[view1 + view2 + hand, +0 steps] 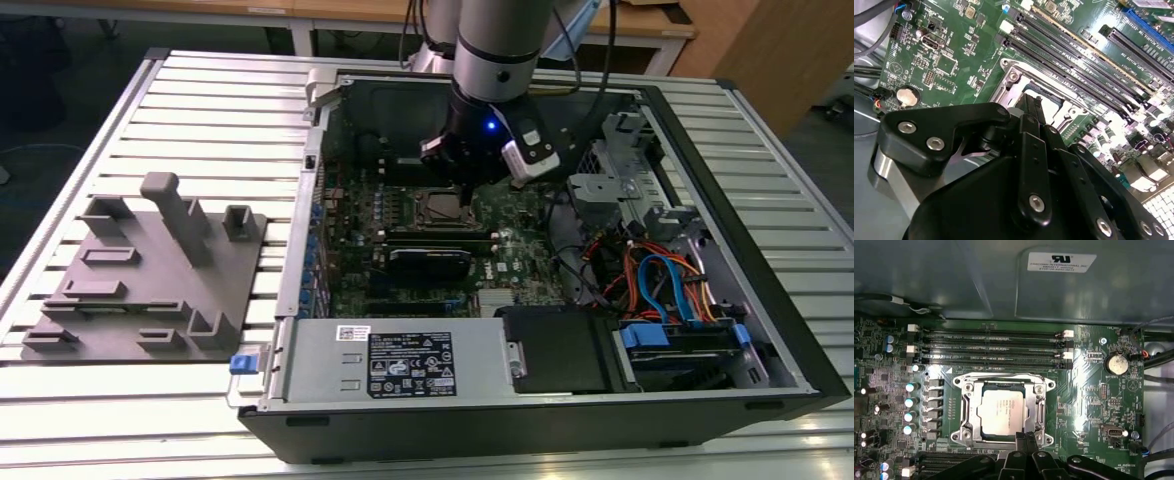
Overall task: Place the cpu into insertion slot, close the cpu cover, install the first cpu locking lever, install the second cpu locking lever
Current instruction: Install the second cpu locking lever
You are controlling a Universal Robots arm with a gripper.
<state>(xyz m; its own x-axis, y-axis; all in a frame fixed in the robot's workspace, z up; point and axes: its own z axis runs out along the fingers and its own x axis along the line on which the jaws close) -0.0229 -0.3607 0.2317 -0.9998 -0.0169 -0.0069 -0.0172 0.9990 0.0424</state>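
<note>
Cpu [1003, 409]: square silver-grey chip lying flat in the insertion slot [966, 412], seen in the first wrist view.
Insertion slot: metal-edged socket on the green board [1094, 405]; in the exterior view it sits just below the gripper.
Cpu cover [1040, 412]: silvery frame lying down around the chip, its window showing the chip's top.
Gripper [1025, 436]: black fingers pressed together, holding nothing, tips at the socket's near edge, just beside the cover frame.
Gripper in the second wrist view [1030, 106]: tips narrow and shut, over the socket's edge [1019, 82].
Memory slots [994, 347]: long black rows just beyond the socket, farther from the gripper.
Coin battery [1116, 363]: round, well to one side of the socket.
Computer case [534, 400]: open, lying on the slatted table [200, 110], the socket deep inside it.
Grey fixture [147, 275]: on the table, well apart from the socket, at the exterior view's left.
</note>
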